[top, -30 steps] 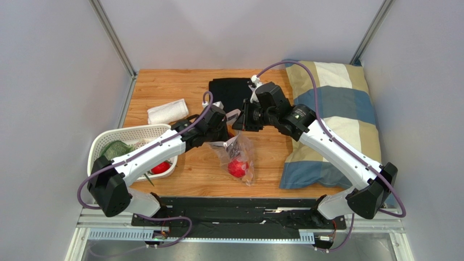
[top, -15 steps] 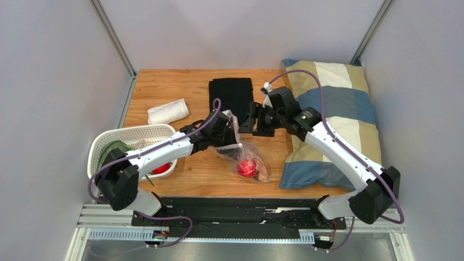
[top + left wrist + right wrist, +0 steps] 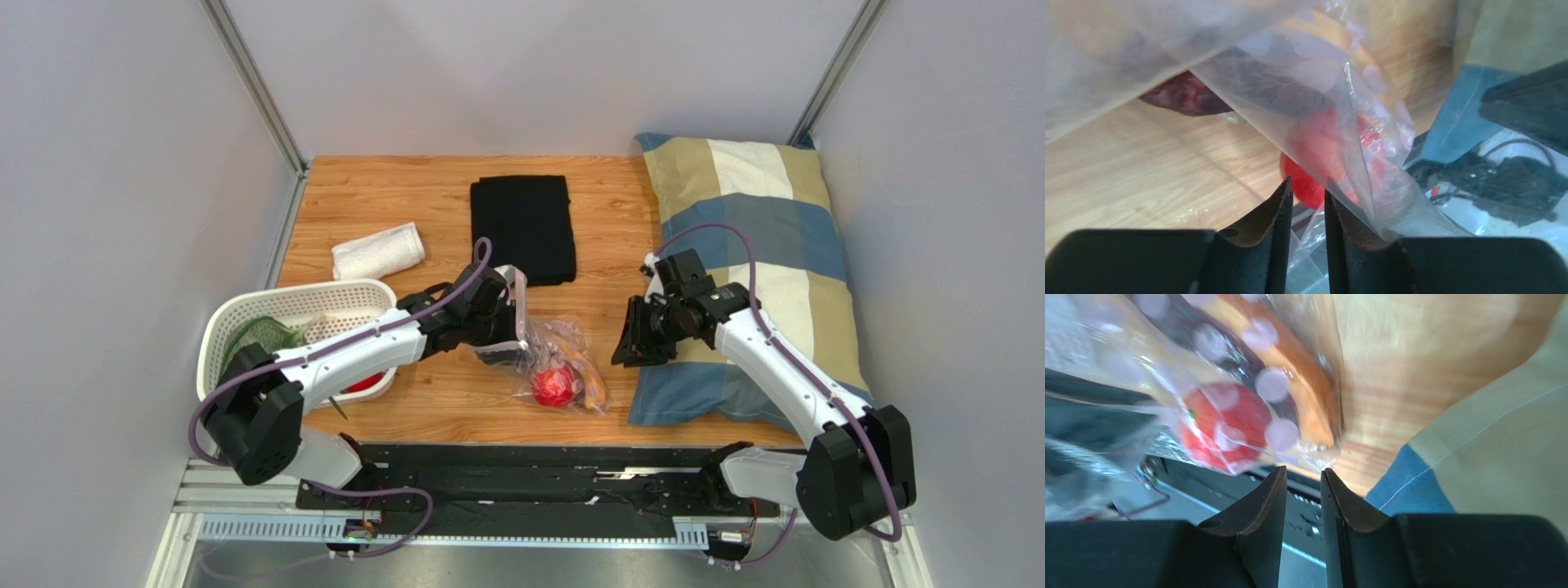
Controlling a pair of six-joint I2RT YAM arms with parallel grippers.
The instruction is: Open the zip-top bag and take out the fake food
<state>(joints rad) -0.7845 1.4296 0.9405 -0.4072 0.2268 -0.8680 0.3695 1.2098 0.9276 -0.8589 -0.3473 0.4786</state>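
The zip-top bag (image 3: 558, 361) lies on the wood near the front middle. It holds a red round fruit (image 3: 555, 387) and an orange piece (image 3: 594, 390). My left gripper (image 3: 503, 347) sits at the bag's left end, its jaws slightly open at the clear film. In the left wrist view the film (image 3: 1333, 116) drapes over the gripper (image 3: 1308, 184), with the red fruit (image 3: 1315, 159) just beyond. My right gripper (image 3: 623, 349) is partly open and empty, just right of the bag by the pillow's edge. Its wrist view shows the gripper (image 3: 1303, 471) facing the fruit (image 3: 1223, 425) and orange piece (image 3: 1303, 392).
A white perforated basket (image 3: 245, 312) at the left holds a green leafy bunch (image 3: 258, 333) and another red fruit (image 3: 359, 382). A rolled white towel (image 3: 378, 251) and a folded black cloth (image 3: 525, 227) lie behind. A checked pillow (image 3: 761, 270) fills the right side.
My right gripper let go of the bag's mouth and swung right and nearer, to the pillow's edge. My left gripper lowered the bag onto the table.
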